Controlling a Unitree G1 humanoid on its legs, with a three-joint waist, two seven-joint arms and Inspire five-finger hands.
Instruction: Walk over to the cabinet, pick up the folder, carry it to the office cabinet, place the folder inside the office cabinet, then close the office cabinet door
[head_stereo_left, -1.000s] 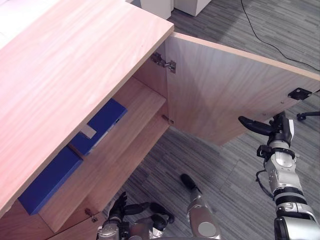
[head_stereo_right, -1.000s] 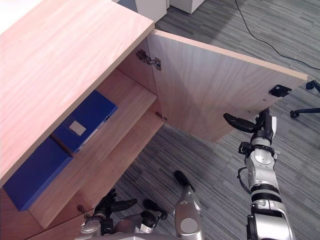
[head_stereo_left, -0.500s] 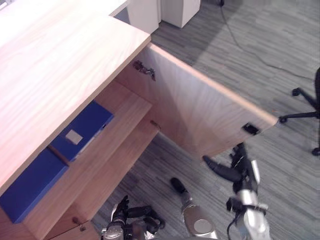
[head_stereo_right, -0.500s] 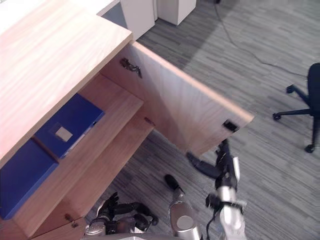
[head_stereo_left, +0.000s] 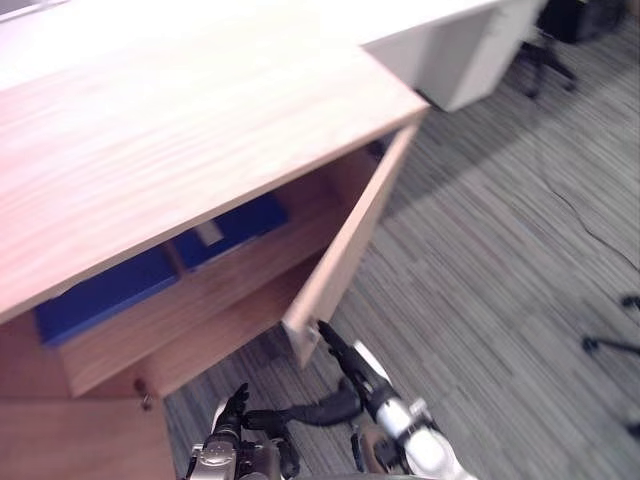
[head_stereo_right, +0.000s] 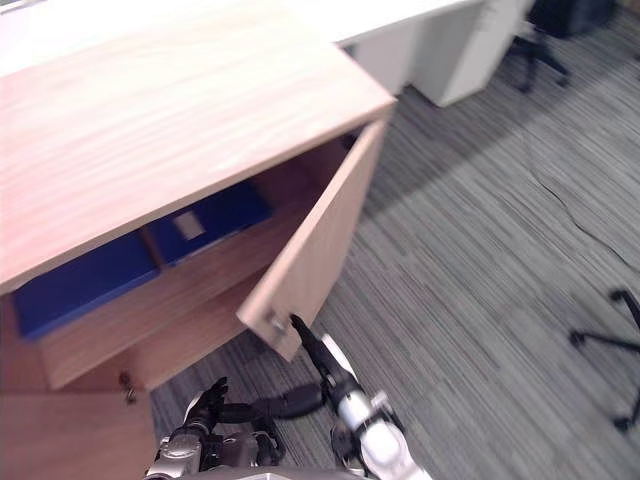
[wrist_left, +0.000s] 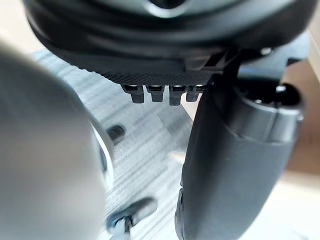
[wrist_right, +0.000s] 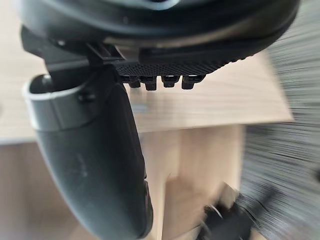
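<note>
Door (head_stereo_right: 318, 235) nearer cabinet (head_stereo_right: 170, 110) (woodgrain panel)

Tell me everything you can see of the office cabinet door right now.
The office cabinet door is a flat panel of light wood-look board, hinged on the right side of the office cabinet. It stands partway open, upright, angled out over the carpet. A small metal fitting sits at its lower free corner. The right hand, fingers straight, reaches up to that corner and seems to touch it.

An office: grey carpet (head_stereo_left: 480, 250), a wooden cabinet (head_stereo_left: 180, 130), white desks (head_stereo_left: 455, 55) and wheeled chair bases (head_stereo_right: 598, 339).
</note>
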